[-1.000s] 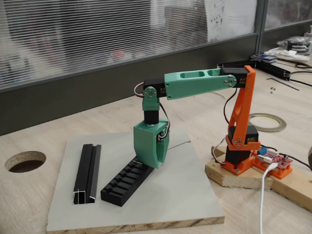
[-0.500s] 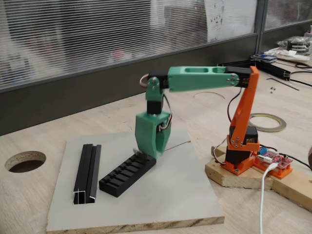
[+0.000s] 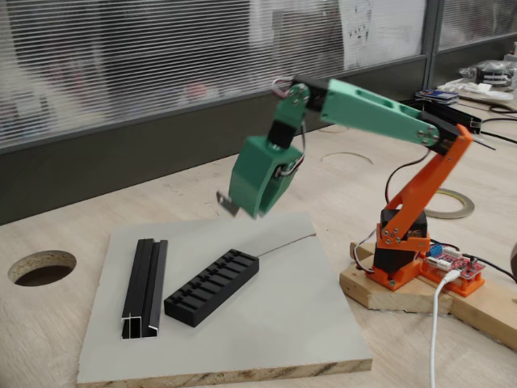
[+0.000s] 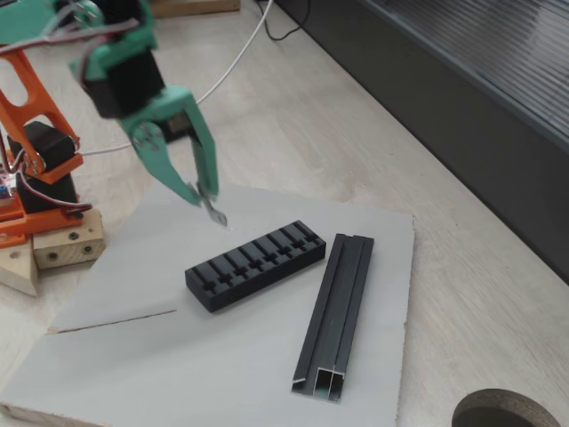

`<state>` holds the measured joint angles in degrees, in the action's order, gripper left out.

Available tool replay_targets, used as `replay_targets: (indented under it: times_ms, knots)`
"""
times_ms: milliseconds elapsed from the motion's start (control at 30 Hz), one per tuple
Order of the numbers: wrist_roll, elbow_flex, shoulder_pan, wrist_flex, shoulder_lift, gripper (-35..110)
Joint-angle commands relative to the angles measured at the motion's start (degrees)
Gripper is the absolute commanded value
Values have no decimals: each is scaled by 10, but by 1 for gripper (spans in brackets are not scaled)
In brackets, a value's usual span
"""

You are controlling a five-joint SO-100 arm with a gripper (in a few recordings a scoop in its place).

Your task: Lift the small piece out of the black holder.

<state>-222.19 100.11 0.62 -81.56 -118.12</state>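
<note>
Green gripper (image 3: pixel 229 202) is hanging in the air above the grey board (image 3: pixel 283 323), well clear of the black holder (image 3: pixel 212 286). Its fingers are pinching the small piece (image 3: pixel 225 203), a thin greyish plate that is sticking out at the fingertips; in the other fixed view the small piece (image 4: pixel 213 212) is showing just below the two finger tips (image 4: pixel 206 192), which are converging on it. Piece is tiny and slightly blurred, so its exact shape is hard to make out.

Black holder (image 4: pixel 256 263) is lying flat on the board, slots facing up; whether any slot is holding anything is too small to tell. Long black grooved rail (image 3: pixel 146 286) is lying just beside the holder, not touching it, silvery cut end toward the camera in both fixed views.

Arm's orange base (image 3: pixel 401 250) is sitting on a wooden block (image 3: pixel 380 289) right of the board; in the other fixed view the base (image 4: pixel 31 160) is being cut off by the left edge. A round hole (image 3: pixel 42 267) in the table is showing at left.
</note>
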Motion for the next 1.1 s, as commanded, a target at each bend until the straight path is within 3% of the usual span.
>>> replay_targets:
  times_ms: [0,233,1067]
  knots:
    - [-2,-5,-33,-4,-110,6]
    - [-2,-4,-72,-4,-194,6]
    - [-2,-7,-83,-4,-199,6]
